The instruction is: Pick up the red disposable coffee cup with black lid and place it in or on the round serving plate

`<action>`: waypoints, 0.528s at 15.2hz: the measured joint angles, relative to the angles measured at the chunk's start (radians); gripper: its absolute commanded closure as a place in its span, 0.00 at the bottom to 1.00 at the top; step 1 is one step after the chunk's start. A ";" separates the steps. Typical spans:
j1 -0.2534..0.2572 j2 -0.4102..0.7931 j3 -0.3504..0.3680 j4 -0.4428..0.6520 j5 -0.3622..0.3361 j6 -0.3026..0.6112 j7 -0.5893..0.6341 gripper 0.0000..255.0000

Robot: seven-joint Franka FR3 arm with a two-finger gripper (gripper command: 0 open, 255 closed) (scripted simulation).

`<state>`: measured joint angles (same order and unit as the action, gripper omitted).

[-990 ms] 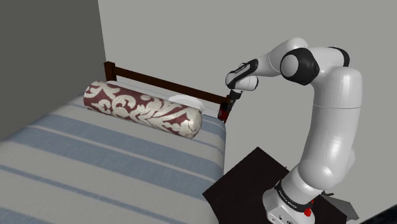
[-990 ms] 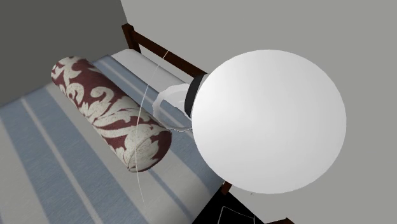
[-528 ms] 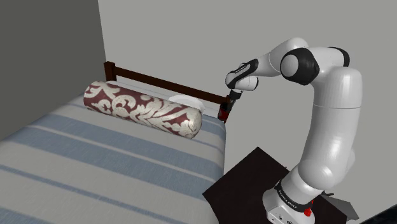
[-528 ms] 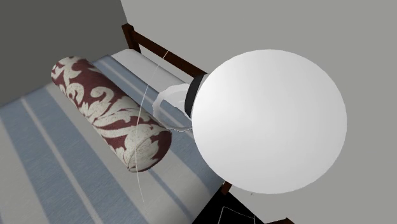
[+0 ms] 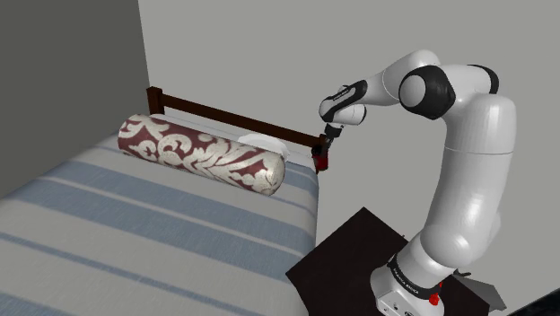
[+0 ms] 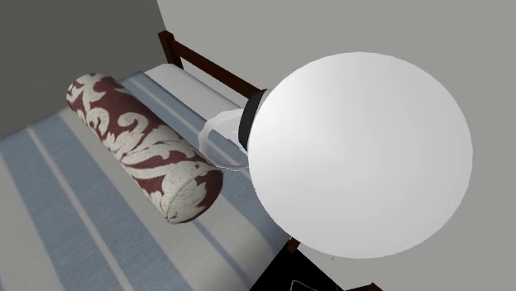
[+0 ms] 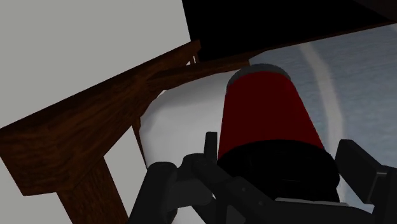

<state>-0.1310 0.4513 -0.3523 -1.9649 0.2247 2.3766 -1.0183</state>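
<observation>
A red cup (image 7: 267, 114) with a black lid (image 7: 277, 172) sits between my black fingers, lid end toward the hand. My gripper (image 7: 280, 162) is shut on it around the lid. In the shoulder view the gripper (image 5: 326, 144) hangs over the bed's far right corner, by the headboard, with the red cup (image 5: 320, 162) under it and just off the mattress. A white rounded thing (image 5: 263, 142) lies behind the bolster; I cannot tell whether it is the plate. White surface (image 7: 181, 124) shows below the cup.
A dark red and cream patterned bolster (image 5: 205, 154) lies across the striped bed (image 5: 135, 224). The brown wooden headboard (image 5: 233, 117) runs along the grey wall. My stand (image 5: 359, 260) is beside the bed. A white arm joint (image 6: 360, 157) blocks much of the second exterior view.
The arm has risen slightly and shifted toward the shoulder view's right, carrying the red cup up off the bed corner. In the second exterior view the white joint has moved right.
</observation>
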 measured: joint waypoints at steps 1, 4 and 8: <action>0.001 -0.008 -0.003 0.001 -0.004 -0.009 0.001 1.00; 0.008 -0.032 -0.010 0.011 -0.018 -0.041 0.013 1.00; 0.014 -0.069 -0.021 0.018 -0.037 -0.083 0.023 1.00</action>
<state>-0.1169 0.3822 -0.3738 -1.9467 0.1877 2.2935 -0.9952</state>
